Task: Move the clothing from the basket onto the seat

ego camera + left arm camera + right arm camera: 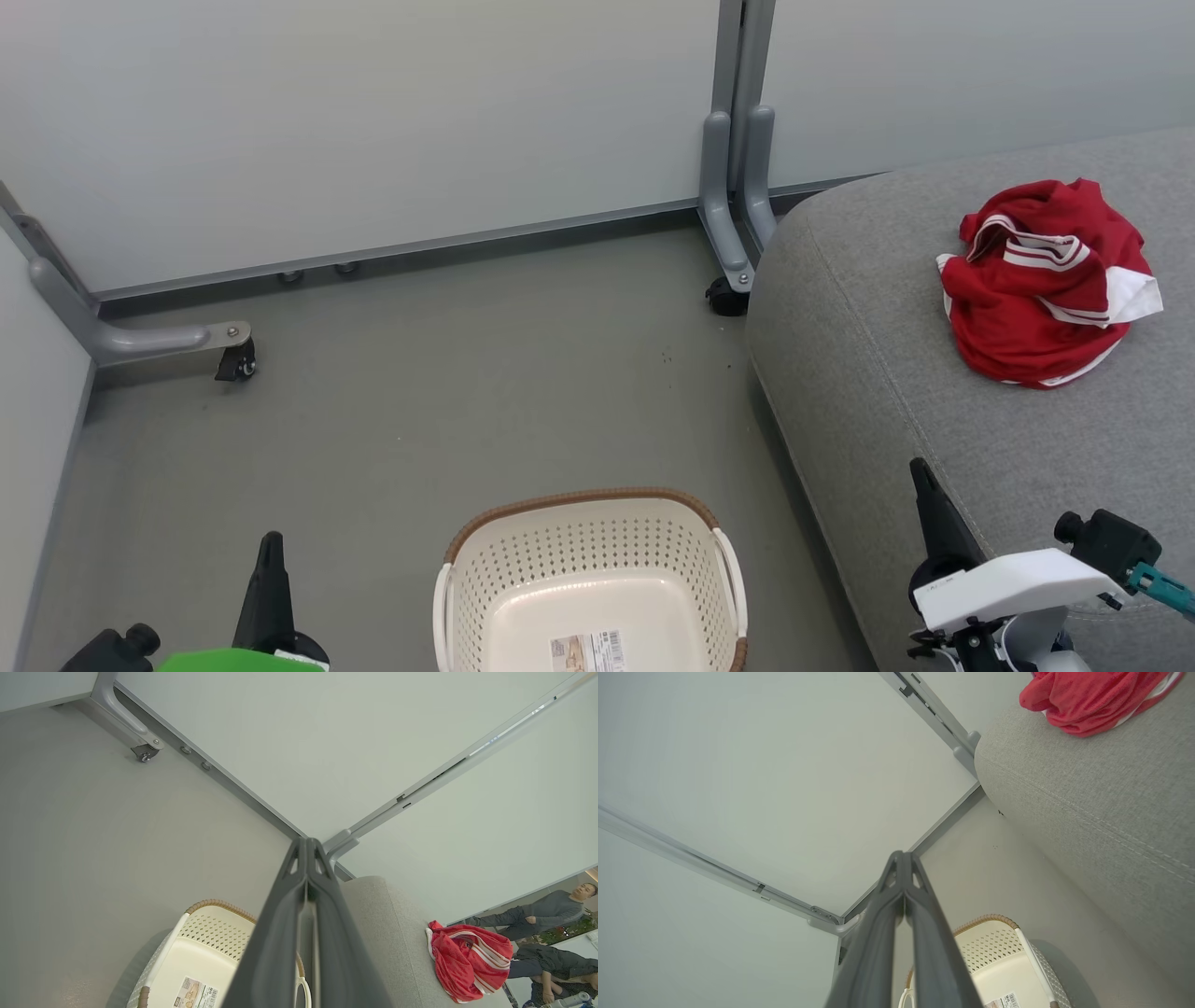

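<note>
The red clothing (1044, 278) with white stripes lies bunched on the grey seat (896, 373) at the right; it also shows as a heap (467, 960) in the left wrist view and at the top (1087, 697) of the right wrist view. The cream basket (588, 569) stands on the floor at bottom centre, with only a barcode label (586, 651) on its floor. My left gripper (271, 551) is at the lower left, shut with nothing in it, fingers (306, 858) pressed together. My right gripper (922, 476) is over the seat's front edge, shut and holding nothing.
Pale partition panels (373, 121) close off the back and left. Their grey feet with castors stand at the left (233, 359) and beside the seat corner (728, 294). Grey floor (467, 401) lies between basket and wall. A person (542, 912) shows past the panel edge.
</note>
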{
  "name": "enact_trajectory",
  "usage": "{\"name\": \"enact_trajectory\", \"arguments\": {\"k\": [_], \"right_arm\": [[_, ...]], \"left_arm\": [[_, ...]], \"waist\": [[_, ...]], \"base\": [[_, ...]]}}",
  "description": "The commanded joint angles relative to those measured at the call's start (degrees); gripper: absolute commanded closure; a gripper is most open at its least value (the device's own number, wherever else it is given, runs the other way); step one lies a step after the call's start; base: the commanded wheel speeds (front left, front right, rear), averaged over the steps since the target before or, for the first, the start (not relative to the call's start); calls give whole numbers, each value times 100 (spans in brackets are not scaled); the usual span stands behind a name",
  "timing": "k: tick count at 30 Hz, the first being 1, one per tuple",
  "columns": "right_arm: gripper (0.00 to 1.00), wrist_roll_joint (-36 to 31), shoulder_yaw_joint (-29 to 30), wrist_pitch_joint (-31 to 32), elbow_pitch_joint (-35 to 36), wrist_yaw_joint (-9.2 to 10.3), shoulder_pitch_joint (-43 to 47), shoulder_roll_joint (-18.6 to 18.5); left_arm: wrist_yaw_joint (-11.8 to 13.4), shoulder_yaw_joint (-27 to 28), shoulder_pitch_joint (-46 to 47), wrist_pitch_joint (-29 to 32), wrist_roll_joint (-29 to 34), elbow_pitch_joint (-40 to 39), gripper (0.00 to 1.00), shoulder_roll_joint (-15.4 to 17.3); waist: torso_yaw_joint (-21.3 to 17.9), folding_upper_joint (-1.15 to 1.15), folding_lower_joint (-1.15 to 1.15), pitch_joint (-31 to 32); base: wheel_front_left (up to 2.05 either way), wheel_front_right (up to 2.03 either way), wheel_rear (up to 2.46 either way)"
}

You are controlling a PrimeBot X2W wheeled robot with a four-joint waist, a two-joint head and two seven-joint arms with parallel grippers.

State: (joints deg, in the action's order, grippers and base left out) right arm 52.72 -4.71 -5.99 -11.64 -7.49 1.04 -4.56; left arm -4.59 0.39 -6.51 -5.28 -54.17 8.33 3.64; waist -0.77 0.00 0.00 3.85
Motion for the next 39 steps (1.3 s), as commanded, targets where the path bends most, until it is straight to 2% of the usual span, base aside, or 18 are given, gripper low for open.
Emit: {"name": "enact_trajectory", "arguments": {"k": [1,39], "right_arm": [[100,207,45,46,43,-1,-158,-34],[100,2485,526,629,-110,-1,-499,-27]], "left_arm": [[-49,50,195,36,-210,-19,100,57],[-200,279,843,621,-2367,316,100,57]], "waist": [[2,0,0,-8],[39,0,0,-201]], "base": [[0,0,0],[0,0,0]]}}
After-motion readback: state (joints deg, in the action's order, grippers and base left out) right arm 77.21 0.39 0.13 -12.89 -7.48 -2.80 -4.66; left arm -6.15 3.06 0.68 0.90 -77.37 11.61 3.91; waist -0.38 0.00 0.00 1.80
